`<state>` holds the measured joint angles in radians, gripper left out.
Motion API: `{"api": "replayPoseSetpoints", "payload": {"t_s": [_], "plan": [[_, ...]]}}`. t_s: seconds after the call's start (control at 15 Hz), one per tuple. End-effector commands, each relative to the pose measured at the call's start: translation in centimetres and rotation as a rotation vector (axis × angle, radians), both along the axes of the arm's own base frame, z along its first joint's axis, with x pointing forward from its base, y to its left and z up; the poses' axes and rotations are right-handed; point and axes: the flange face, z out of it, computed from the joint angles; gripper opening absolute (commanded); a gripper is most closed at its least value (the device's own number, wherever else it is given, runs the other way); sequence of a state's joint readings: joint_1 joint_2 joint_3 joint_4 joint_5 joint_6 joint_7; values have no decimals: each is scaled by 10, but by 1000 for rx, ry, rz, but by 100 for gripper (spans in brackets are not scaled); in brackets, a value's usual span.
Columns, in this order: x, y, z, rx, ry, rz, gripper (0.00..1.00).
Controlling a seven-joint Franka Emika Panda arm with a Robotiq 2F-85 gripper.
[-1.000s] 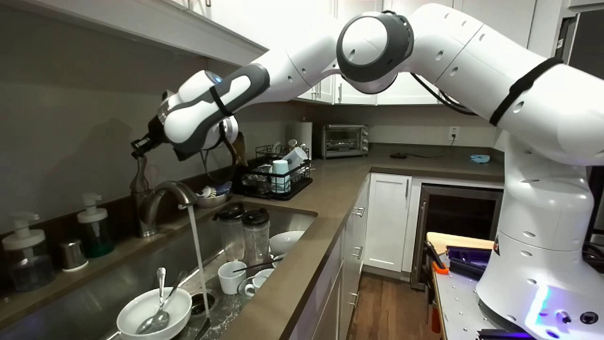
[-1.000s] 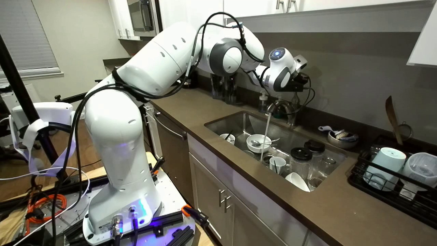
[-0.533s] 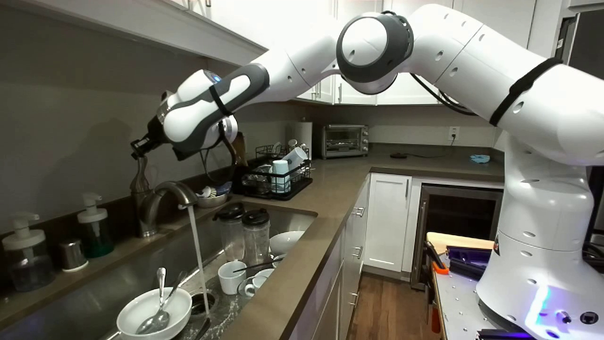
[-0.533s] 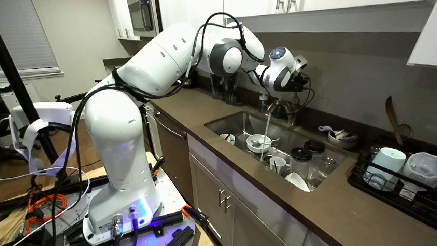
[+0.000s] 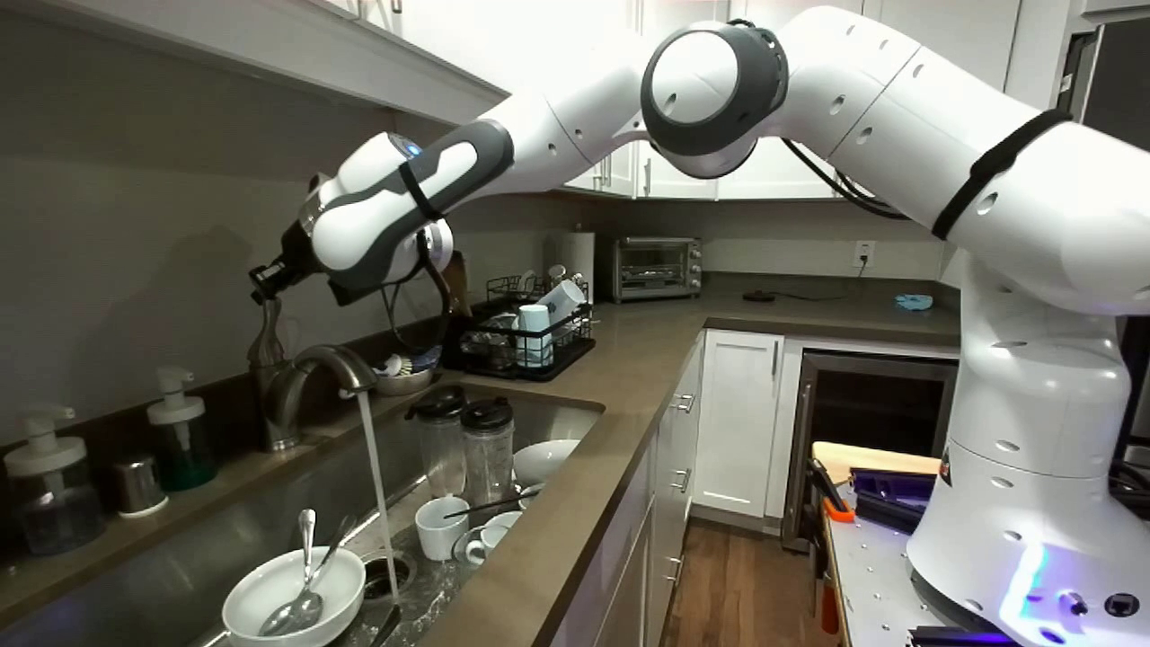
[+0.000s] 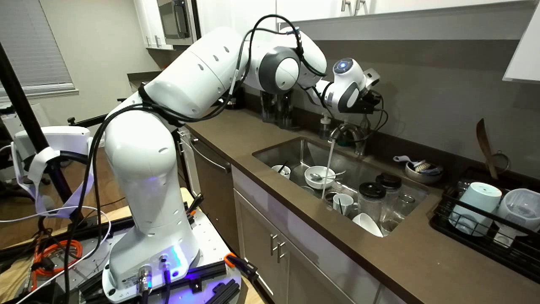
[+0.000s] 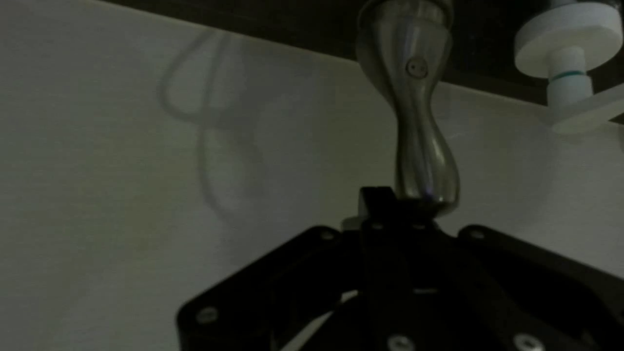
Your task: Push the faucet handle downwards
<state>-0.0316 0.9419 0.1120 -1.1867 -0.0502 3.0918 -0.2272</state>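
The faucet handle [image 5: 267, 334] is a slim silver-grey lever standing upright on the faucet's base. It also shows in the wrist view [image 7: 421, 126], where its flared end meets my dark fingertips. My gripper [image 5: 261, 286] sits at the handle's top end. In the wrist view the gripper [image 7: 397, 207] looks shut, its fingers together, with the handle's end against or just beyond them. The exact contact is too dark to tell. The arched spout [image 5: 328, 359] is running, and a water stream [image 5: 377, 476] falls into the sink.
The sink [image 6: 303, 147] holds a white bowl [image 6: 319, 176] with spoons, mugs and dark-lidded jars [image 6: 372, 194]. Soap dispensers [image 5: 177, 422] stand left of the faucet in an exterior view. A black dish rack [image 6: 485, 228] stands on the counter. The wall is close behind the handle.
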Motion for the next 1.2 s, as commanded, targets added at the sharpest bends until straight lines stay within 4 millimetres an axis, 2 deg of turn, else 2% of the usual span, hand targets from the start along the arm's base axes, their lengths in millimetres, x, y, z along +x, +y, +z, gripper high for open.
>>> {"api": "replayPoseSetpoints", "payload": {"t_s": [0.0,0.47,0.93,1.13], "plan": [[-11,-1,-10,1,68,-8,0],[-22,3,-17,4,82,-3,0],[-54,2,-38,30,90,-19,0],[-63,-9,-35,35,5,-55,0]]}}
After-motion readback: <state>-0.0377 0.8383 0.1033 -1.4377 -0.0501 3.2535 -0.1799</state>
